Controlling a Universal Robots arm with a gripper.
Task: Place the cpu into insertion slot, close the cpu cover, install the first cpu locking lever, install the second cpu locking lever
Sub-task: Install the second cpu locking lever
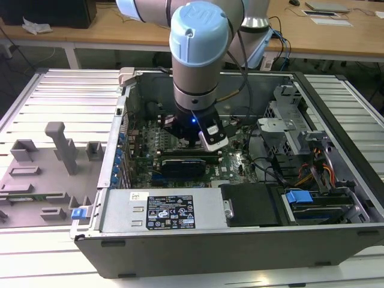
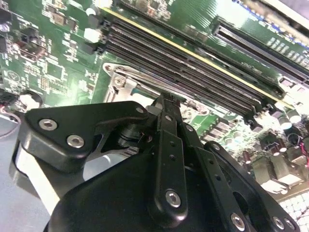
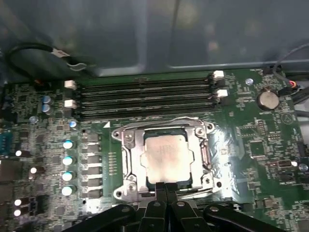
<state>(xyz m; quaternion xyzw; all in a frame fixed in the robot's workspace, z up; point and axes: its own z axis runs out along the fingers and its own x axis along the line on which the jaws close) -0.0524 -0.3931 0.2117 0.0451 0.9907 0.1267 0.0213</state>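
The cpu (image 3: 162,158) is sitting in the slot (image 3: 126,153) with the cover (image 3: 205,151) lying down over it. The gripper (image 3: 163,189), fingers pinched together and empty, is pressing at the cover's near edge; pressure should be staying square and gentle.

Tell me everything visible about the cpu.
The cpu is a flat, silver-grey metal-topped chip, roughly square with notched edges, its top dull and slightly smudged. In the first wrist view it lies flat in the socket on the green motherboard, framed by the cpu cover, which appears lowered around it with the chip showing through its window. The memory slots run beside it. The gripper sits at the socket's near edge, close to the chip.
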